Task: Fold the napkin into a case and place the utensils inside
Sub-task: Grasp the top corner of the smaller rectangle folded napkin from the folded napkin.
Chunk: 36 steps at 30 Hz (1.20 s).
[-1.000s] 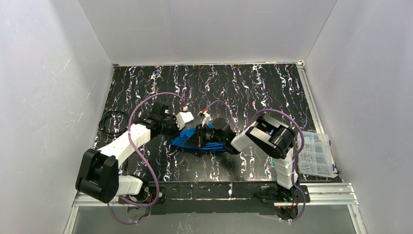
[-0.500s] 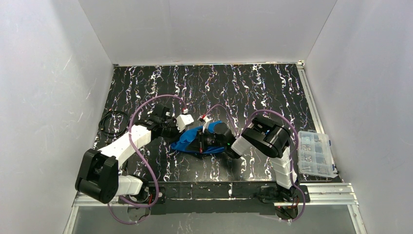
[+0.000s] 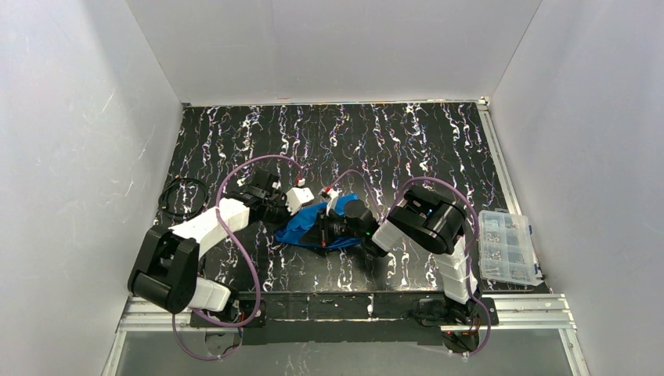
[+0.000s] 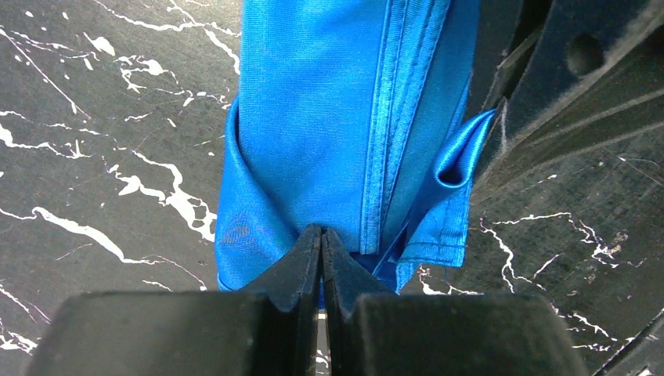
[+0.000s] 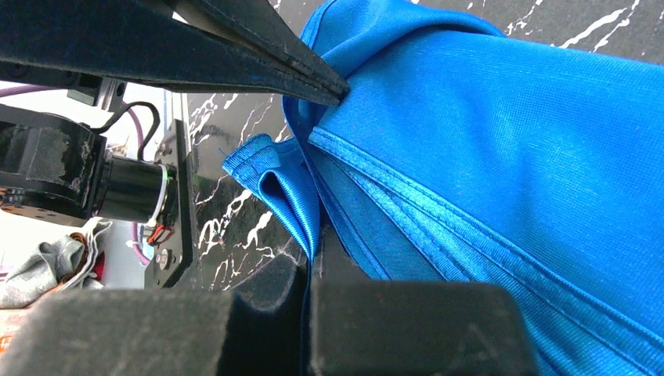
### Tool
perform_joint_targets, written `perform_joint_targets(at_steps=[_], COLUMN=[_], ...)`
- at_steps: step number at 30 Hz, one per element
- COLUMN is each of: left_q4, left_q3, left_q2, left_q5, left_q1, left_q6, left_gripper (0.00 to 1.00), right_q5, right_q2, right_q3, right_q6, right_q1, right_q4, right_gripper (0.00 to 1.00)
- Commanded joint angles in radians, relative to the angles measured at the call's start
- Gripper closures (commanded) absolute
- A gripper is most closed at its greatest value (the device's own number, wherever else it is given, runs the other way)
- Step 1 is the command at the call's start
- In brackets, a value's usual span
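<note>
The bright blue napkin (image 3: 307, 225) lies bunched in folded layers on the black marbled table, between my two grippers. My left gripper (image 3: 310, 209) is at its far-left edge, shut with its tips pinched into the cloth (image 4: 313, 141); the tips (image 4: 321, 233) press together. My right gripper (image 3: 324, 228) is shut on a hemmed fold of the napkin (image 5: 501, 157), and the cloth runs down between its jaws (image 5: 313, 262). In the right wrist view the left gripper's fingers (image 5: 258, 55) bite the napkin's upper edge. The utensils are out of view.
A clear plastic parts box (image 3: 507, 247) sits at the table's right edge. A coil of black cable (image 3: 182, 196) lies at the left edge. Purple cables (image 3: 235, 168) loop over both arms. White walls close in three sides; a metal rail (image 3: 517, 307) runs along the near edge.
The right gripper has moved slightly toward the near edge. The left arm's elbow has swung right and its gripper has shifted slightly, now closed on the cloth's edge.
</note>
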Motion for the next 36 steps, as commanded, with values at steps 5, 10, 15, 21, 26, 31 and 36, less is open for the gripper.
perform_joint_targets(at_steps=[5, 10, 15, 21, 26, 31, 36], left_q4=[0.017, 0.023, 0.054, 0.097, 0.132, 0.034, -0.003], left_q3=[0.005, -0.032, -0.083, -0.103, -0.06, 0.042, 0.047], left_q2=[-0.005, -0.065, -0.103, -0.103, -0.094, -0.093, -0.149], left_q5=[0.011, 0.078, 0.073, 0.008, -0.049, -0.008, 0.061], left_q1=[-0.005, -0.006, -0.017, -0.019, -0.019, -0.02, -0.019], left_q6=[-0.04, -0.025, 0.035, 0.054, -0.013, -0.084, -0.082], left_gripper=[1.0, 1.0, 1.0, 1.0, 0.97, 0.83, 0.72], right_q5=[0.005, -0.028, -0.082, -0.116, -0.12, -0.135, -0.158], right_q2=[-0.061, -0.055, -0.03, -0.024, -0.027, -0.001, 0.042], right_q3=[0.063, 0.092, 0.13, 0.151, 0.142, 0.15, 0.168], right_q6=[-0.013, 0.066, 0.119, 0.146, 0.137, 0.144, 0.172], right_q1=[0.003, -0.031, -0.055, -0.065, -0.065, -0.065, -0.065], right_q4=[-0.166, -0.212, -0.222, -0.263, -0.264, -0.261, -0.246], right_gripper=[0.99, 0.99, 0.99, 0.99, 0.99, 0.99, 0.99])
